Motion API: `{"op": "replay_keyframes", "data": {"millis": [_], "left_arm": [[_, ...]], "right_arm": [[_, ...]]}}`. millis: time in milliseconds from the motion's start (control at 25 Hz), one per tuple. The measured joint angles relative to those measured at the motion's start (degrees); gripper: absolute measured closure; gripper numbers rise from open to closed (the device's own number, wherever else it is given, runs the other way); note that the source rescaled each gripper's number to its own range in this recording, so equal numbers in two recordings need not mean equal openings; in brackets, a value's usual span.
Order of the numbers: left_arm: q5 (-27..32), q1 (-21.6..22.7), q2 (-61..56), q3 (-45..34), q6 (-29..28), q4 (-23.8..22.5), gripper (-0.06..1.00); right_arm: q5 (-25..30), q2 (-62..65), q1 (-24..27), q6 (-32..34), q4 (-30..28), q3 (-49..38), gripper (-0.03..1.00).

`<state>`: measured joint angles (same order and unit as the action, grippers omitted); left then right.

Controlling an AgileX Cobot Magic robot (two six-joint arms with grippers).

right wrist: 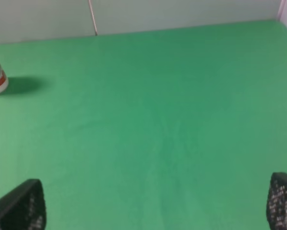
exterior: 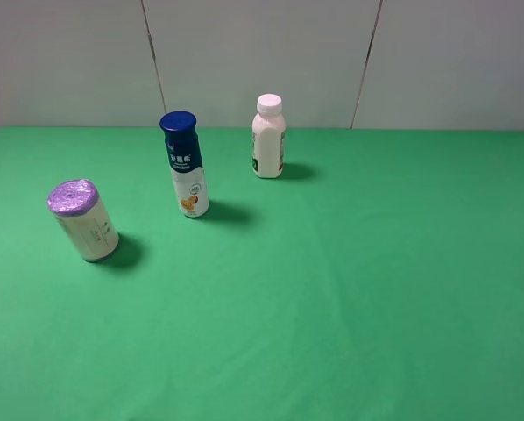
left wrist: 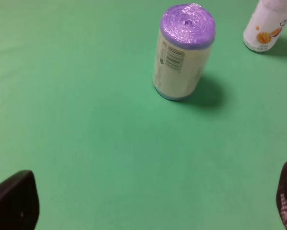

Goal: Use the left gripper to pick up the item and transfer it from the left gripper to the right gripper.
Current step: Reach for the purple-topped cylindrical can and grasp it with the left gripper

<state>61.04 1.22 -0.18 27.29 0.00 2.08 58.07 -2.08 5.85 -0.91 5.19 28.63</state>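
Green cloth over the whole table, pale panelled wall behind. Standing on end at the left side of the cloth: the item, purple crinkled end up, cream wrapper below, untouched. Apart from it toward the back, the blue-capped bottle, then the white-capped bottle farther back again; both upright. Spread wide and empty, the left gripper, aimed at the item but short of it, bare cloth between. Likewise spread wide and holding nothing, the right gripper, over bare cloth.

Likely trouble: 1 jaw arriving first and tipping the roll, then sending it rolling off across the cloth; slick wrapper slipping under a light squeeze; a grip around the middle of so short a body leaving little free surface for the right gripper at the handover.

Room: plenty of bare cloth at centre and right for the 2 grippers to meet. Left edge of the table out of view, so margin there unknown.
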Motion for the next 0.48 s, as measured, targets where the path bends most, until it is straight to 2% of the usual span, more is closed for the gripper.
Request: {"op": "replay_keyframes", "data": {"millis": [480], "left_arm": [[0.0,0.0,0.0,0.0,0.0,0.0,-0.06]], "right_arm": [[0.0,0.0,0.0,0.0,0.0,0.0,-0.03]]}}
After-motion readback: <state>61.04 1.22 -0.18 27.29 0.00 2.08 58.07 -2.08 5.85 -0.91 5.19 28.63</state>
